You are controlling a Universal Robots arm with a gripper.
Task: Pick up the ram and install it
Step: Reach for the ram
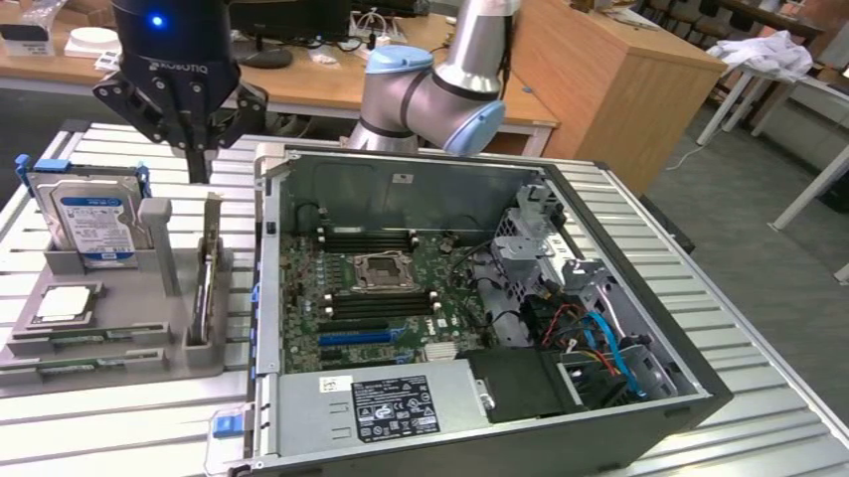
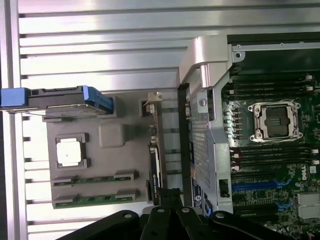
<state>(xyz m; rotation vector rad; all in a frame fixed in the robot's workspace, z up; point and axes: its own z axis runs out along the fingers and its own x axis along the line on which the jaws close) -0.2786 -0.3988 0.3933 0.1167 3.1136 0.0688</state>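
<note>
The gripper [image 1: 199, 169] hangs with its fingers pressed together, holding nothing, over the grey tray [image 1: 119, 353] on the worktop [image 1: 106, 427]. The ram [image 2: 156, 162] stands on its thin edge there. To grab it well, I think the gripper must open and line up straight.

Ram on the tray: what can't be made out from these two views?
- Ram sticks: both views, sunk in slots of the tray; only a green strip shows, and the slot walls hide the chip faces.
- End effector: wrist view, body cut off by the frame edge.
</note>
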